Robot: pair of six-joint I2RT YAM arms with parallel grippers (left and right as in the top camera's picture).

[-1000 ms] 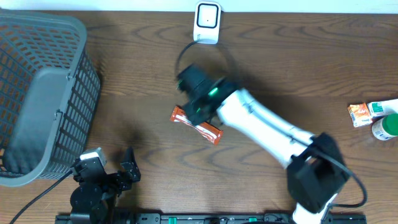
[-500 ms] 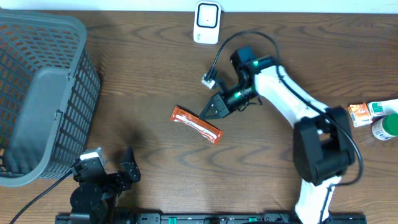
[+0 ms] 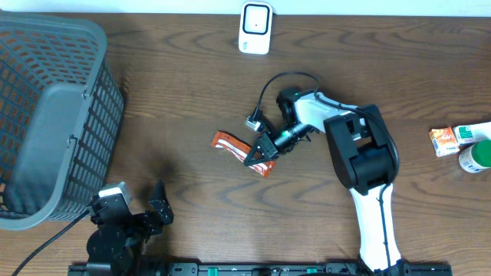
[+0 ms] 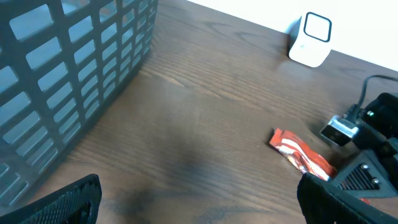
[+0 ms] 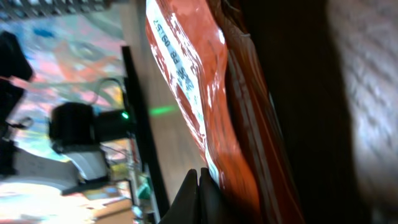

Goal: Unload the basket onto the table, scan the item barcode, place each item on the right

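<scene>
The item, an orange-red snack packet, lies flat near the table's middle; its barcode does not show. My right gripper is shut, its tips low against the packet's right end. In the right wrist view the two black fingers meet with nothing between them, and the packet lies right beside them. The white scanner stands at the table's far edge. My left gripper stays open at the near left. Its view shows the packet and the scanner far ahead of the wide-apart jaws.
A large grey plastic basket fills the left side and looms close in the left wrist view. At the right edge lie a small orange carton, a white-green box and a green-capped bottle.
The right arm swung off the packet toward the back right, then came down to the packet's right end, its jaws shutting on the way. The left arm has not moved.
</scene>
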